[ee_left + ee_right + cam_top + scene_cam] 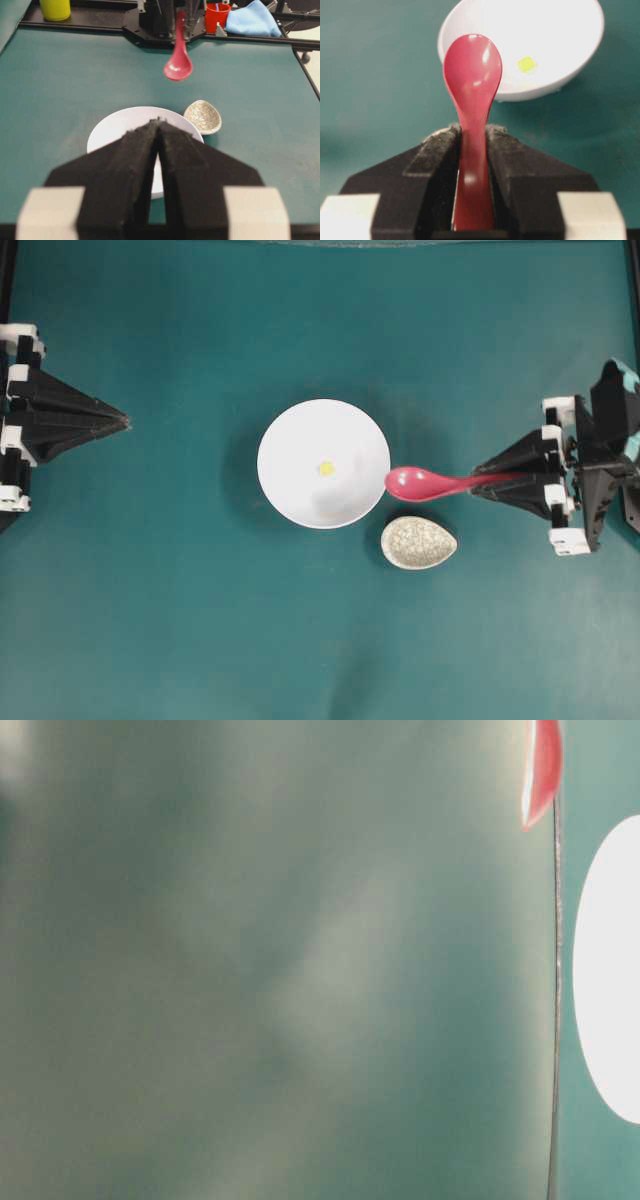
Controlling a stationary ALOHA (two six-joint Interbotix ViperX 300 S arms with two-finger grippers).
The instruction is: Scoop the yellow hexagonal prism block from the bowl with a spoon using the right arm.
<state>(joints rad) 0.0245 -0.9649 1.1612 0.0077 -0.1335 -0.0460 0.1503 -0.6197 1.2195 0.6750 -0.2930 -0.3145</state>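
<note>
Midway through the job, the right end effector (472, 165) pinches the spoon (425, 483) by its handle, the head raised just beside the bowl (290, 435) rim and not yet inside. Pickup looks done; the scoop itself remains. The block (326, 468) lies loose near the bowl's middle. Beside the bowl, under the spoon's head, sits the rest (418, 543). Reaching level toward the bowl, the right arm carries the spoon bowl-side up. Opposite, well clear of the bowl, the left end effector (159, 125) is pressed together, holding nothing.
</note>
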